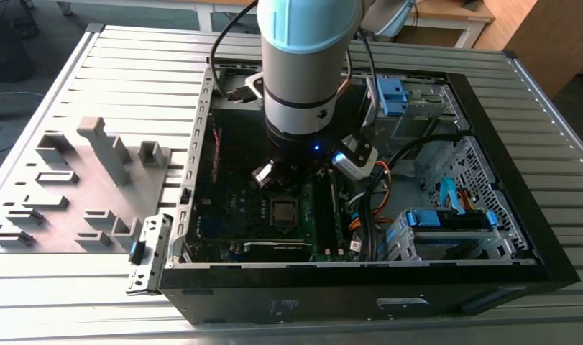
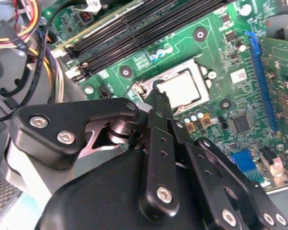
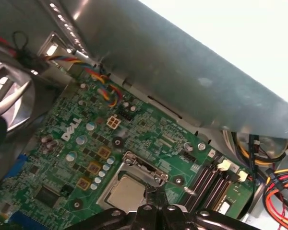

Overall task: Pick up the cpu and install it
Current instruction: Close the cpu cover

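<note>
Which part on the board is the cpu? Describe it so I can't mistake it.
Look inside the open computer case to the green motherboard on its floor. Near the board's middle, beside the long black memory slots, sits a metal socket frame. The cpu is the small flat square with a pale silver top lying within that frame.

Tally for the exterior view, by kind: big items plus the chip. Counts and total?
computer case: 1
cpu: 1
grey parts tray: 1
robot arm: 1
Total: 4
</note>
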### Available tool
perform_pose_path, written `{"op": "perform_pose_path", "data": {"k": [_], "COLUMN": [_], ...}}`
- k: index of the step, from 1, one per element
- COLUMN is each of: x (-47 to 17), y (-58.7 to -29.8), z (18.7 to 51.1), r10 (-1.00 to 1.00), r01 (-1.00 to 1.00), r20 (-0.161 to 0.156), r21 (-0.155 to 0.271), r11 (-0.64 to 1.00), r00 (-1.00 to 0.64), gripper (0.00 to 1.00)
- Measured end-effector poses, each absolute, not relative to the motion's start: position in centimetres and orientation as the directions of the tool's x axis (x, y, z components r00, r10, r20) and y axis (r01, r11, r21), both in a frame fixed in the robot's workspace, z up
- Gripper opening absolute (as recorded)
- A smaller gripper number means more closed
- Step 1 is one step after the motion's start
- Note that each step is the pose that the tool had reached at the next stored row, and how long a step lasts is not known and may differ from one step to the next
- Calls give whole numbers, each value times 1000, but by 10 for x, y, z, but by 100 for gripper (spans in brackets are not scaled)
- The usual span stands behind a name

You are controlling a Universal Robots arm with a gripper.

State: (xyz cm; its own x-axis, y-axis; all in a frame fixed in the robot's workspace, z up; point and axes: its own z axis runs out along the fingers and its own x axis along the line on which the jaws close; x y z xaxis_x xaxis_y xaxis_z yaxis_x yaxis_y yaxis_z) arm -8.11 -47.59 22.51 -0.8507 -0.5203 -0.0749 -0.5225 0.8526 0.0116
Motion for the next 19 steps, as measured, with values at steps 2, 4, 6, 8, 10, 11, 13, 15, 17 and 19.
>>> {"op": "perform_pose_path", "data": {"k": [2,4,6,8,10,11,13,15,17,19], "x": [-83,-84,-86,-87,-88,-89,-90,-90,-90,-90], "y": [-478,-480,-482,-484,-485,-486,-486,-486,-486,-486], "z": [225,225,225,225,225,225,225,225,225,225], "r10": [-520,-520,-520,-520,-520,-520,-520,-520,-520,-520], "r01": [-522,-522,-523,-523,-522,-522,-523,-523,-523,-523], "r20": [-75,-75,-75,-75,-75,-75,-75,-75,-75,-75], "r21": [12,11,11,11,11,11,11,11,11,11], "r11": [853,853,853,853,853,853,853,853,852,853], "r00": [-851,-851,-851,-851,-851,-851,-851,-851,-851,-851], "gripper": [12,12,12,12,12,12,12,12,12,12]}}
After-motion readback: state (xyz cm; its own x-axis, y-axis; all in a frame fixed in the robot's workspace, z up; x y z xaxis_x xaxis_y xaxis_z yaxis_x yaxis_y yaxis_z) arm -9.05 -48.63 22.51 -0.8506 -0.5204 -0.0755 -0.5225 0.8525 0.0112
